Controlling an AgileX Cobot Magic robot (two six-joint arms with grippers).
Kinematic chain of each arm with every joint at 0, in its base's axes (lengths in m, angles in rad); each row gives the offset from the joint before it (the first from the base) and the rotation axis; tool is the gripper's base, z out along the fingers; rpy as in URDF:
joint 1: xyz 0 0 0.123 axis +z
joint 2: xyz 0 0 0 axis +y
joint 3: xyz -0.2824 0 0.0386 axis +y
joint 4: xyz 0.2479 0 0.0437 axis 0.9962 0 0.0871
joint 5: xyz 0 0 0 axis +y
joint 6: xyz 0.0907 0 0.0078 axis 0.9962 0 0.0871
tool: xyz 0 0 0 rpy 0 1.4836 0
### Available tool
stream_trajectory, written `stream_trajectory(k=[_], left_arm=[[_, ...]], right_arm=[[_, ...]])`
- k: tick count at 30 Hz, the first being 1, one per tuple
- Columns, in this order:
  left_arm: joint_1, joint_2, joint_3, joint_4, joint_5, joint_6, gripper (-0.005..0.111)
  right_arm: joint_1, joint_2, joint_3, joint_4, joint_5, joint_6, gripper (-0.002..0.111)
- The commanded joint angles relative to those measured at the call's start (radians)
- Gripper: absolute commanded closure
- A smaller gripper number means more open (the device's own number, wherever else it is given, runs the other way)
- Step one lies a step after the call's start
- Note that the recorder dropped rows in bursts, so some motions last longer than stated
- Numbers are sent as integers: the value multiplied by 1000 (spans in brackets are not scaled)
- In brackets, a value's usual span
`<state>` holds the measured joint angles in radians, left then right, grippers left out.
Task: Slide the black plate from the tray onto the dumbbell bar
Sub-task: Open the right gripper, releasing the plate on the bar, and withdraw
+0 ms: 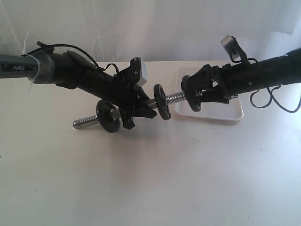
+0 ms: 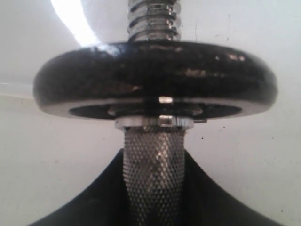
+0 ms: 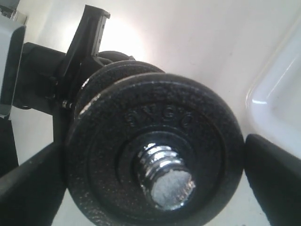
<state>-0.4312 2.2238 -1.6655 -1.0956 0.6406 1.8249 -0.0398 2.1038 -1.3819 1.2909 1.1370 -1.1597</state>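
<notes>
**While left pincer (image 1: 138, 110) clamps dumbbell bar (image 1: 176, 97), right pincer (image 1: 195, 96) closes on black plate (image 3: 188, 141) on bar end**

With its jaws standing wide, the right pincer is closing on the black plate's rim, one finger on each side. The plate sits on the right threaded end of the dumbbell bar, and the chrome thread tip pokes out through its centre hole. There is raised lettering on the plate face, too blurred to read for sure.

A stretch of bare thread shows between this plate and a second plate (image 1: 162, 102) further in along the bar. Just past the second plate, the left pincer is closed on the knurled middle of the bar. Beyond that pincer sits a third plate (image 1: 109, 116) with a silver nut (image 1: 116, 113) against its pincer side. After it, the left threaded end sticks out.

The bar is held off the table (image 1: 150, 179) and tilted, right end higher.

The white tray (image 1: 235, 115) lies on the table beneath the right pincer. The black plate is off the tray, up by its left edge in the exterior view.

A white label (image 1: 19, 68) on the left arm reads "PiPER".
</notes>
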Motion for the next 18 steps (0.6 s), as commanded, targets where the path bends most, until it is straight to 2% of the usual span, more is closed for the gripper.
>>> stream_trajectory(k=[1, 18], left_arm=[[-10, -117, -23, -171, 63, -8, 107], [-10, -117, -23, -159, 67, -4, 107]], right_arm=[[21, -18, -1, 5, 84, -16, 20], [21, -27, -5, -9, 84, -40, 14]])
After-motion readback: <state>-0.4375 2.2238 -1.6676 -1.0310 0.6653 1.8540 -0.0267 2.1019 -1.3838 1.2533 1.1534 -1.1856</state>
